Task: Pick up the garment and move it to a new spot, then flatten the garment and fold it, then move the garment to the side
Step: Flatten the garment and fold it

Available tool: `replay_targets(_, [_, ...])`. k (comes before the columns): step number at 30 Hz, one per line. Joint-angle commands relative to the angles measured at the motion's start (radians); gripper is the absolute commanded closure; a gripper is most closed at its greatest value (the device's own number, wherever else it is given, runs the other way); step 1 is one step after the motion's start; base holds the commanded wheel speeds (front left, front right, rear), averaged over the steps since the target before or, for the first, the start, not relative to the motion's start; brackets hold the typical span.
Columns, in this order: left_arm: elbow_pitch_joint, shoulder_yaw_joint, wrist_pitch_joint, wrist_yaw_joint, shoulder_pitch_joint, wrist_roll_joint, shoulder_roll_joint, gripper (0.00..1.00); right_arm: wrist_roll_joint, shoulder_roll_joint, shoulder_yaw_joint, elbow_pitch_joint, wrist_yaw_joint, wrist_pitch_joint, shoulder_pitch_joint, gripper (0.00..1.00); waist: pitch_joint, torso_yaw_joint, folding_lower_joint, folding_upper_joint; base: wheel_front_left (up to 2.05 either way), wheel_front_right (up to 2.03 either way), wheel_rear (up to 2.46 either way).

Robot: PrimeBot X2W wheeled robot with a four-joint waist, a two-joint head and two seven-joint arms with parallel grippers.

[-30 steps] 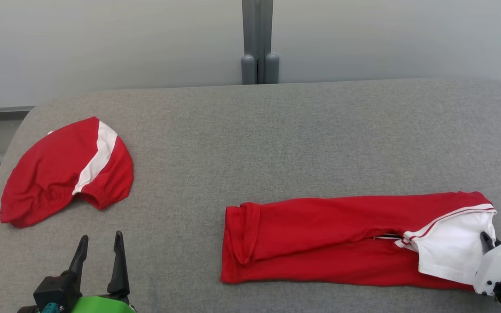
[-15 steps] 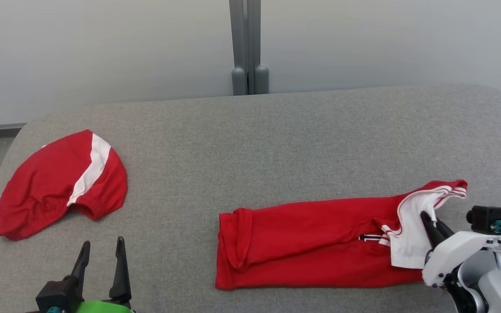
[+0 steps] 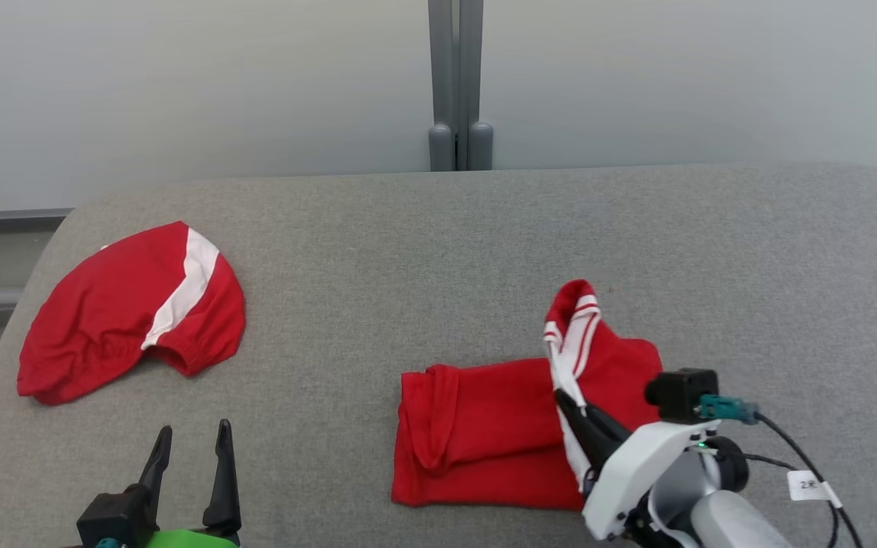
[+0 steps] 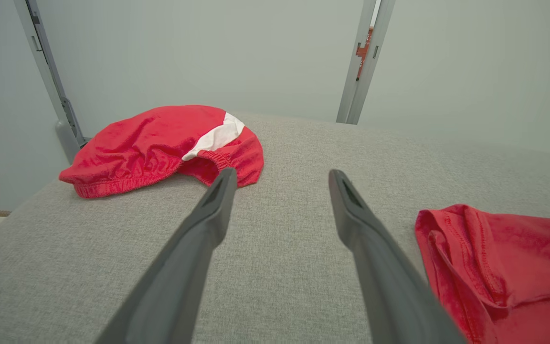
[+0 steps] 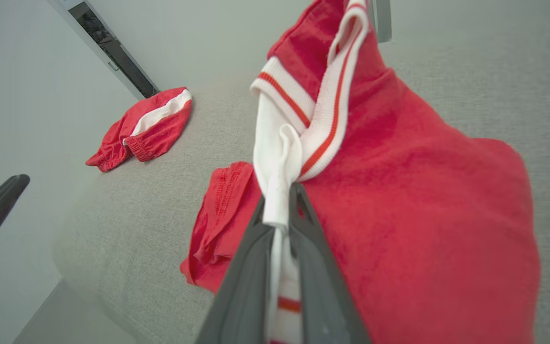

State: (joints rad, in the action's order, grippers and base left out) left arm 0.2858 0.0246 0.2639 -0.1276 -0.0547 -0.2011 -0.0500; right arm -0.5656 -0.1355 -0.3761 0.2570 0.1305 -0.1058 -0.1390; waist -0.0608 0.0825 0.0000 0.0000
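Table (image 3: 438,228) grey fabric | wall (image 3: 180,76) pale | left fingers (image 3: 223,472) spread | right fingers (image 5: 244,291) pinching garment (image 3: 484,426)

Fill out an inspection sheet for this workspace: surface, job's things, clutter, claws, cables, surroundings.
Surface: grey fabric-covered table, flat.
Job's things: red garment, its left end lying on the table, its white-trimmed end raised above the rest.
Clutter: red cloth with a white stripe, bunched, at the table's left.
Claws: right claw shut on the garment's white trim; left claw open and empty, near the table's front edge.
Cables: black cable with a white tag at the right wrist, apart from the garment.
Surroundings: pale wall and grey post behind the table.
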Motion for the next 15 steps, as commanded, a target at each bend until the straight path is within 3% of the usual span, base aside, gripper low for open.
replay_targets(1, [0.002,-0.001,0.000,-0.004,0.004,0.000,-0.001,0.00,0.001,0.018,-0.012,0.010,0.000,0.001,-0.017,1.00,0.004,0.013,0.0000,0.0000,0.00,0.00,0.00])
replay_targets(9, [0.018,-0.031,0.000,-0.004,0.036,0.002,-0.001,0.00,-0.028,0.083,-0.098,0.163,0.000,0.067,-0.108,1.00,0.023,0.067,0.0000,0.0000,0.00,0.00,0.00])
replay_targets(15, [0.032,-0.058,0.000,-0.005,0.059,-0.003,-0.001,0.00,-0.157,0.083,-0.212,0.265,0.000,0.153,-0.189,1.00,0.035,0.108,0.0000,0.0000,0.00,0.00,0.00])
